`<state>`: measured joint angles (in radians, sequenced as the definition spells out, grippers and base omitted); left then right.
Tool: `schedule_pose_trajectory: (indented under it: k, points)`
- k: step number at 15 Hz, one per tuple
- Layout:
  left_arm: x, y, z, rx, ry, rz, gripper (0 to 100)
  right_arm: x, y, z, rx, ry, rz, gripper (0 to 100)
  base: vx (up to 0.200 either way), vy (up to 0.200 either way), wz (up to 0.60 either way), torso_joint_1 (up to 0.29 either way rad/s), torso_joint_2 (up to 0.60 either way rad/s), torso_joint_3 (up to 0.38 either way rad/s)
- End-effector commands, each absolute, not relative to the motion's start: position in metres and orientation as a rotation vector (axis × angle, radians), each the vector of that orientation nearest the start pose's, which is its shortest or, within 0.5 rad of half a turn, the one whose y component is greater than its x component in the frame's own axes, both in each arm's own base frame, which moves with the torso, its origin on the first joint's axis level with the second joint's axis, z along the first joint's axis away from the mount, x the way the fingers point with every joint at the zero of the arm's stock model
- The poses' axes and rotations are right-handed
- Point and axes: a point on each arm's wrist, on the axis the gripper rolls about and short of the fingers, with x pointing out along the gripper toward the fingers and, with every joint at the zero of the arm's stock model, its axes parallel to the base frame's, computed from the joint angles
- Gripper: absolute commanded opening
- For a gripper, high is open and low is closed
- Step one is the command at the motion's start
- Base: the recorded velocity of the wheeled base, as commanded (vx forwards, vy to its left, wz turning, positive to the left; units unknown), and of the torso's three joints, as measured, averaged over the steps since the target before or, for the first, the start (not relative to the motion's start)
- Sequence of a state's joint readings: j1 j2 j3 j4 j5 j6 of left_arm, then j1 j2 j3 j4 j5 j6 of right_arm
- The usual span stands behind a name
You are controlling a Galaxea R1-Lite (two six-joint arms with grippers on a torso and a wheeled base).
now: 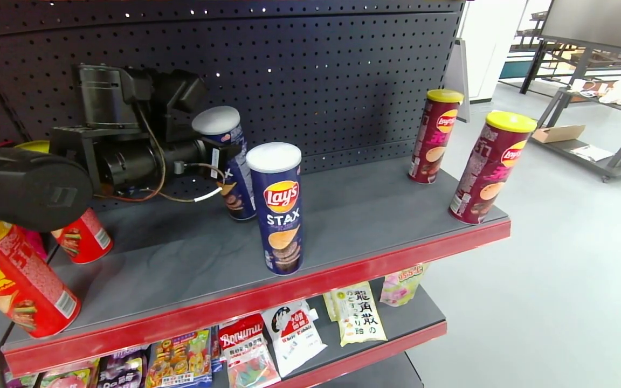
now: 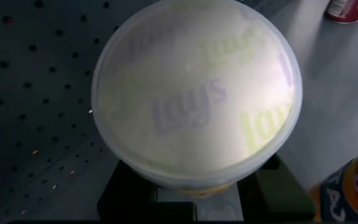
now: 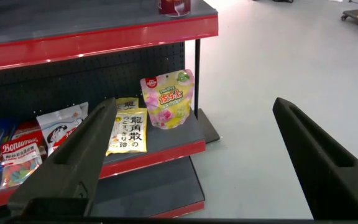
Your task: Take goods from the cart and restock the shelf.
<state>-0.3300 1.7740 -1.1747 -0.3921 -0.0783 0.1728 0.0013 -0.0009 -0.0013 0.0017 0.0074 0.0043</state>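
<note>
The left claw (image 1: 223, 161) holds the blue chip can (image 1: 239, 195) by its side, upright at the back of the shelf (image 1: 181, 253). The can looks light, stiff and slippery, so squeeze its middle gently. The right claw (image 3: 194, 104) is wide.

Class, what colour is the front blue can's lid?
White lid; the head view shows it best.
</note>
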Motion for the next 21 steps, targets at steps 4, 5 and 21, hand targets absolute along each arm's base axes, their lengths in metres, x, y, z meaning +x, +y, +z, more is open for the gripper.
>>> schedule_pose_trajectory:
  k: [4, 5, 21]
  points:
    - [0.341, -0.119, 0.24, 0.182, 0.181, -0.438, 0, -0.023, 0.0, 0.075, 0.005, 0.002, 0.009, 100, 0.0, 0.0, 0.0, 0.0, 0.0, 0.0]
    - [0.342, -0.119, 0.241, 0.183, 0.19, -0.439, 0, -0.023, 0.0, 0.076, 0.005, 0.0, 0.009, 100, 0.0, 0.0, 0.0, 0.0, 0.0, 0.0]
    - [0.357, -0.144, 0.231, 0.19, 0.195, -0.49, 0, -0.023, 0.0, 0.076, 0.005, 0.0, 0.008, 100, 0.0, 0.0, 0.0, 0.0, 0.0, 0.0]
